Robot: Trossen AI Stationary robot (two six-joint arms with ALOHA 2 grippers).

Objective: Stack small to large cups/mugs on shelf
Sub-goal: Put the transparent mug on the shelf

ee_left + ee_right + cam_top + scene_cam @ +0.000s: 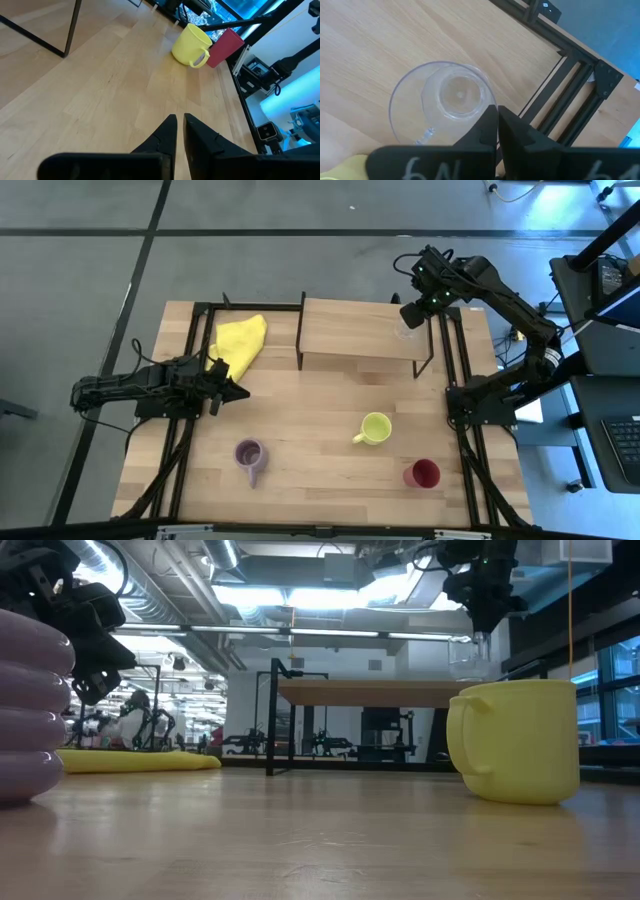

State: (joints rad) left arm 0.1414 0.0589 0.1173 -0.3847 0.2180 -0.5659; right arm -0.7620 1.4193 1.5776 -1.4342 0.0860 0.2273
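Clear glass (405, 330) upright on shelf (350, 330)

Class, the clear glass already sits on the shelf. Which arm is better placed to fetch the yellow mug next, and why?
Probably the right. The right gripper hangs over the glass at the shelf, on the yellow mug's side; the left gripper waits by the yellow cloth.

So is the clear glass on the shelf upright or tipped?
Upright: the glass stands mouth-up on the shelf near its right end, the right gripper directly above it.
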